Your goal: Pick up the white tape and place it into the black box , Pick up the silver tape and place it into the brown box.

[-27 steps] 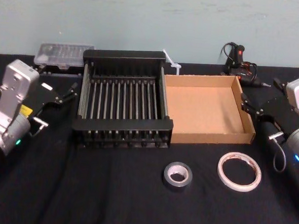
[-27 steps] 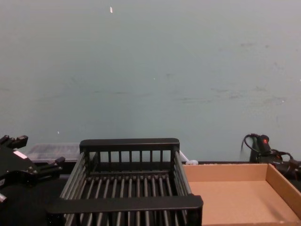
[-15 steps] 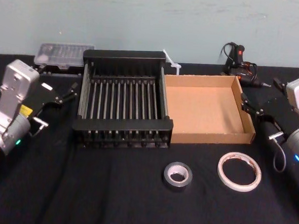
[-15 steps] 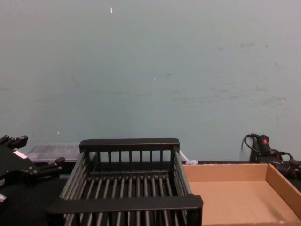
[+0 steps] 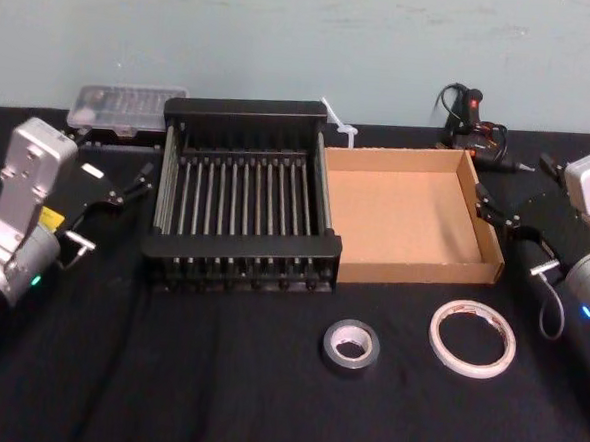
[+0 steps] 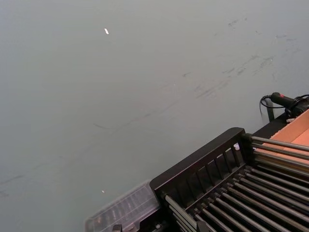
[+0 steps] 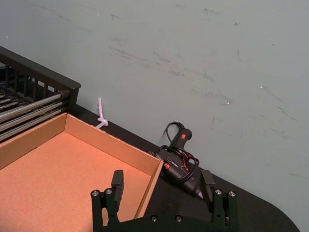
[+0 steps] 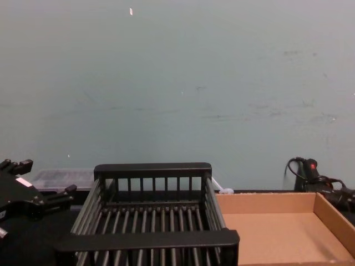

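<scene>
Nothing we can see has shifted since the earlier frames: both tapes, both boxes and both arms sit where they were. We find the white tape (image 5: pixel 473 338) lying flat on the black bench (image 5: pixel 215 386), in front of the right end of the brown box (image 5: pixel 413 218) and apart from it. Just to its left, with a small gap between them, lies the silver tape (image 5: pixel 350 347), also flat, in front of the spot where the two boxes meet. We see the black box (image 5: pixel 244 193) standing left of the brown box, their side walls touching or nearly so; both are open-topped with nothing inside. Our right hand (image 7: pixel 161 185) hovers at the right end of the brown box, above its far right corner, with its fingers (image 7: pixel 117 180) spread apart and nothing between them. Our left hand (image 5: pixel 142 180) hangs just left of the black box, its fingers apart and holding nothing. Behind the black box's left corner we note a clear plastic case (image 5: pixel 128 106) by the wall. A white cable tie (image 5: pixel 338 122) lies behind the gap between the boxes, and a black glue gun (image 7: pixel 179 159) with its cord rests behind the brown box's far right corner.
</scene>
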You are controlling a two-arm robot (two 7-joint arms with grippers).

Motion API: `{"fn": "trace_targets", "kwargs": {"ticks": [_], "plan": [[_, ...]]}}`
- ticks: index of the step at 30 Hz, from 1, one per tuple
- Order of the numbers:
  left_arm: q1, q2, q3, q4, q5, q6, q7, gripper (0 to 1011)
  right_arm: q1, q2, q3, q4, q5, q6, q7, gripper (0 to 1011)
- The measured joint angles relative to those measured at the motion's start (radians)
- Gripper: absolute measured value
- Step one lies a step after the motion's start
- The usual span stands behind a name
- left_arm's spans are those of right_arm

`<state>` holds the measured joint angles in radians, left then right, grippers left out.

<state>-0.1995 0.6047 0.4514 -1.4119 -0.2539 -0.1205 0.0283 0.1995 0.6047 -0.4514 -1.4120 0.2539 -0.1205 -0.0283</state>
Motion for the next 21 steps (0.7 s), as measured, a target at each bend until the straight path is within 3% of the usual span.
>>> {"fn": "trace_targets", "kwargs": {"ticks": [14,21], "plan": [[0.000,0.000,0.000,0.000,0.000,0.000,0.000,1001,0.000,0.000,0.000,0.000,0.000,0.000,0.000,1002],[0.000,0.000,0.000,0.000,0.000,0.000,0.000,1001,-0.046,0.012,0.036,-0.043,0.024,0.028,0.016,1002]]}}
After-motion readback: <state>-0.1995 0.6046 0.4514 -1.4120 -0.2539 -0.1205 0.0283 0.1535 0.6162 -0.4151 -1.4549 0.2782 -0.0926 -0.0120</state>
